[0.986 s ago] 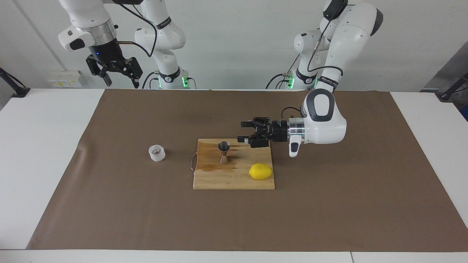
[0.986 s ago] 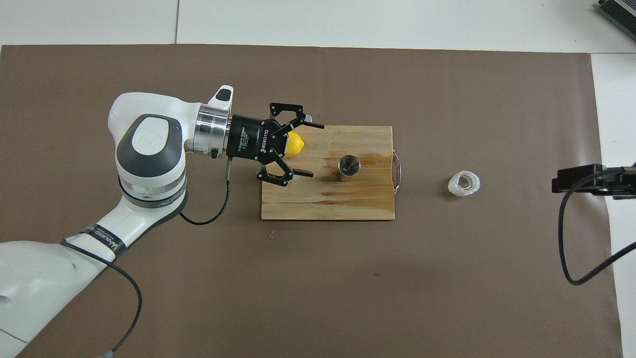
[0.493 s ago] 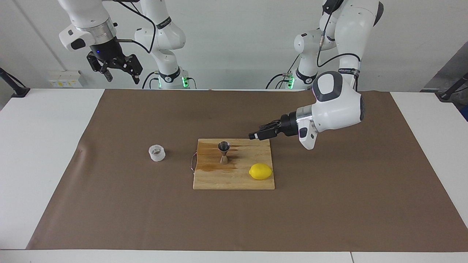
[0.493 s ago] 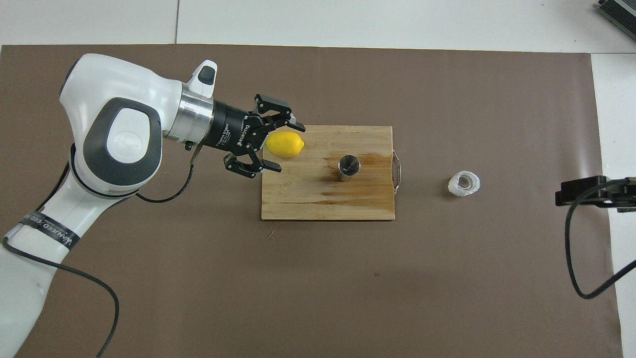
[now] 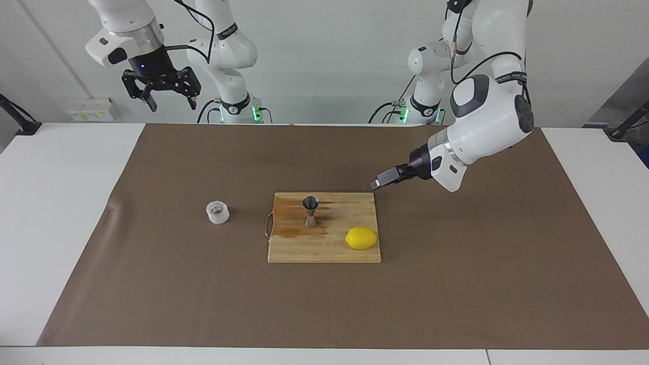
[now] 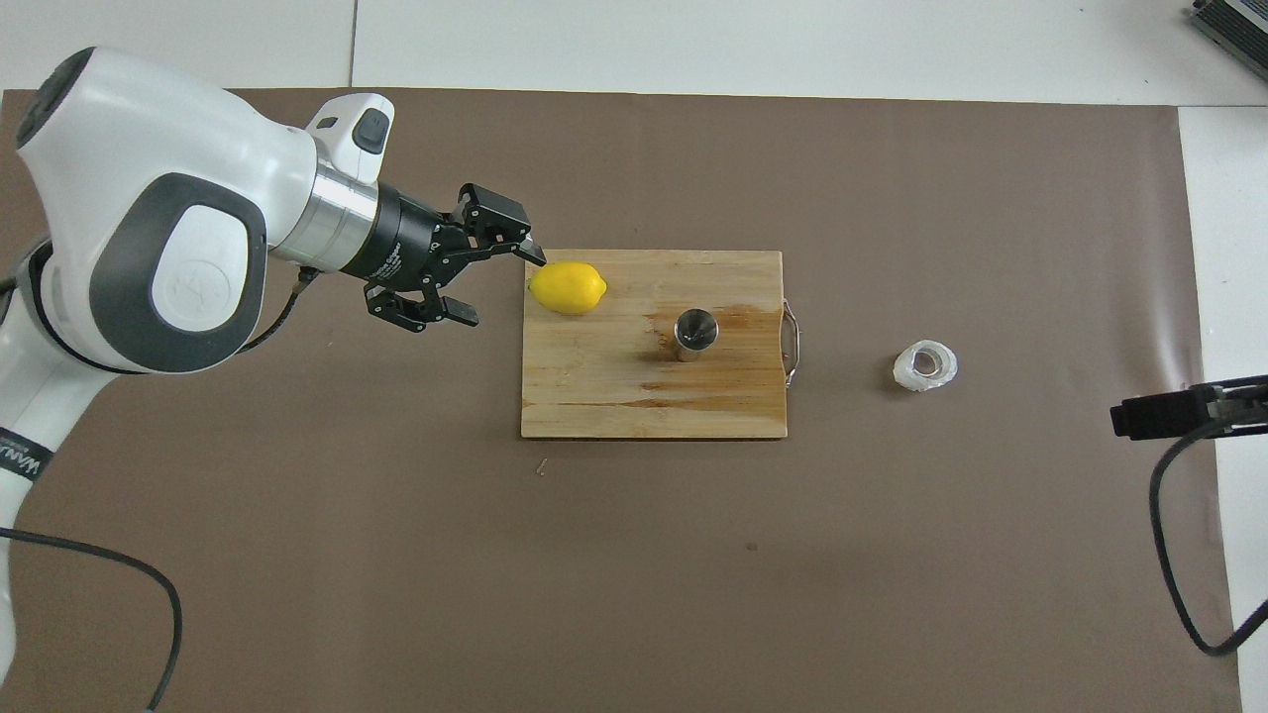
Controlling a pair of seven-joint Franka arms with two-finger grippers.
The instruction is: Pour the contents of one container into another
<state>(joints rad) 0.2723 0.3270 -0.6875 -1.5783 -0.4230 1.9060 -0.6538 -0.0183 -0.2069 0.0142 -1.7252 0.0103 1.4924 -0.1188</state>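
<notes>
The steel jigger (image 5: 310, 211) is standing upright on the cutting board (image 5: 324, 248), the ribbed cup (image 5: 217, 212) sitting apart toward the right arm's end. The left end effector (image 6: 474, 282) is hanging spread and empty over the mat beside the board. The right end effector (image 5: 161, 90) is waiting high, apparently spread too.

I count: one ribbed cup (image 5: 217, 212), one steel jigger (image 5: 310, 211), one lemon (image 5: 361, 238), one cutting board (image 5: 324, 248).
</notes>
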